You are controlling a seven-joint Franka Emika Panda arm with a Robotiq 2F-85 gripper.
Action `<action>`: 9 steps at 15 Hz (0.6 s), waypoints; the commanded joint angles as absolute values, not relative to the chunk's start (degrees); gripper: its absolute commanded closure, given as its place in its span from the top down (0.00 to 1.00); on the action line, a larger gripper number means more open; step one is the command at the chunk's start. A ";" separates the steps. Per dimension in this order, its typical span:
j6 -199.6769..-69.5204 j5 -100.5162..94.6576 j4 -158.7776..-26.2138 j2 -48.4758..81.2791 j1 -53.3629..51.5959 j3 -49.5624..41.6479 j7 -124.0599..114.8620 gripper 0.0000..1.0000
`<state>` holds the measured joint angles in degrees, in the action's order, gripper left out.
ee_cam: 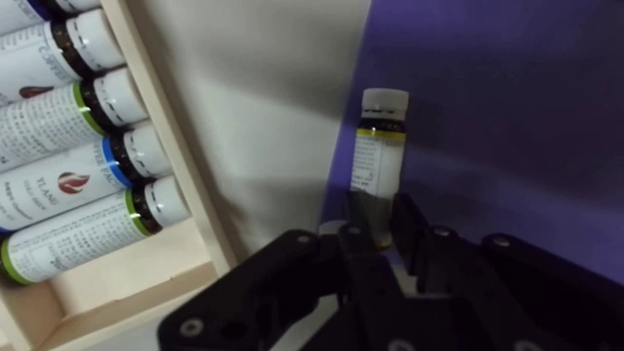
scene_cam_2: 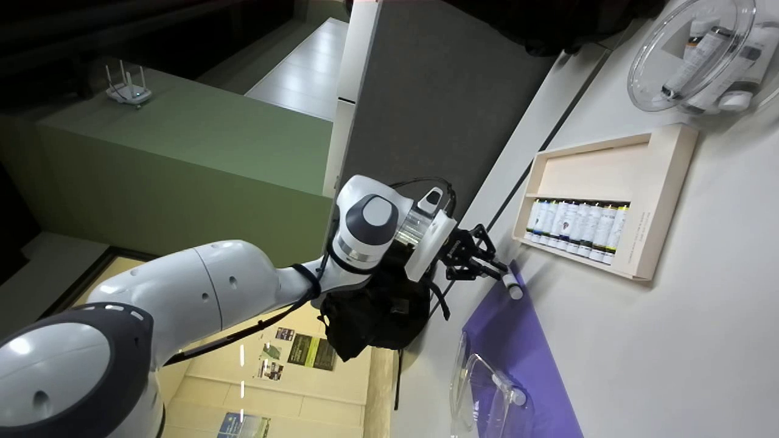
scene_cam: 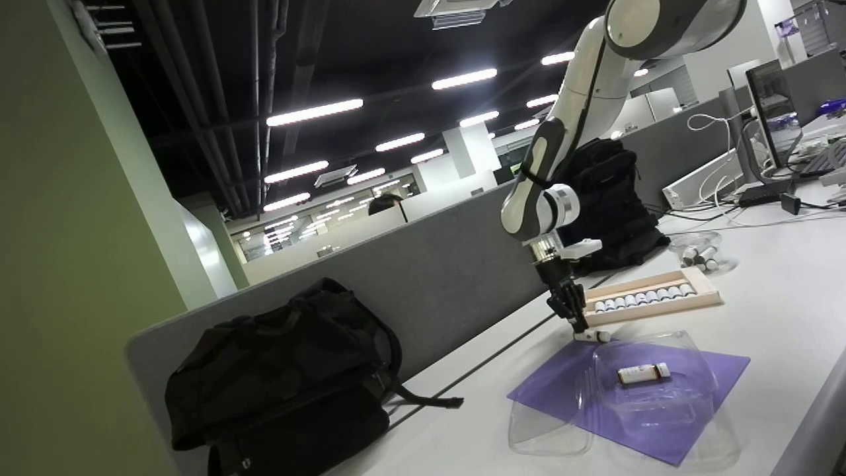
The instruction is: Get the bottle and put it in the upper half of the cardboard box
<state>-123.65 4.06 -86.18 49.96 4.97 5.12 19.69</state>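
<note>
A small bottle with a white label, yellow band and white cap shows in the wrist view (ee_cam: 378, 163) and in both exterior views (scene_cam: 600, 337) (scene_cam_2: 512, 286). It lies low at the corner of the purple sheet; I cannot tell whether it touches the table. My gripper (ee_cam: 373, 209) is closed around its base end, one finger on each side; its fingertips also show in the exterior views (scene_cam: 579, 326) (scene_cam_2: 501, 268). The shallow tan cardboard box (scene_cam: 661, 311) (scene_cam_2: 664, 201) (ee_cam: 171, 141) lies beside the gripper. One compartment holds a row of similar bottles; the other shows bare floor.
The purple sheet (scene_cam: 724, 363) (scene_cam_2: 541, 365) carries clear plastic trays (scene_cam: 684, 340) and another bottle (scene_cam: 641, 374). A clear round container (scene_cam: 717, 239) (scene_cam_2: 636, 67) with bottles stands beyond the box. Black backpacks (scene_cam: 284, 370) (scene_cam: 605, 198) and a grey partition (scene_cam: 456, 277) line the table's back.
</note>
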 commanded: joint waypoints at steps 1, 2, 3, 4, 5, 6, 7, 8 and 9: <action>-116.38 7.34 -82.48 49.55 8.66 5.64 19.41 0.00; -115.53 8.05 -82.19 49.17 9.20 5.35 18.95 0.00; -114.46 8.17 -81.56 49.07 9.42 4.94 18.62 0.00; -113.05 7.87 -80.99 48.97 9.50 4.57 18.35 0.26; -112.62 7.66 -80.78 48.85 9.59 4.36 18.28 0.26; -112.47 7.57 -80.61 48.93 9.60 4.39 18.52 0.33; -111.98 7.62 -80.23 49.16 9.60 4.54 18.73 0.39; -112.13 7.58 -80.15 49.39 9.36 4.72 18.96 0.47; -112.16 7.59 -80.09 49.59 9.11 4.93 19.16 0.53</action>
<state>-113.83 7.23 -81.57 49.16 9.87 4.73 19.67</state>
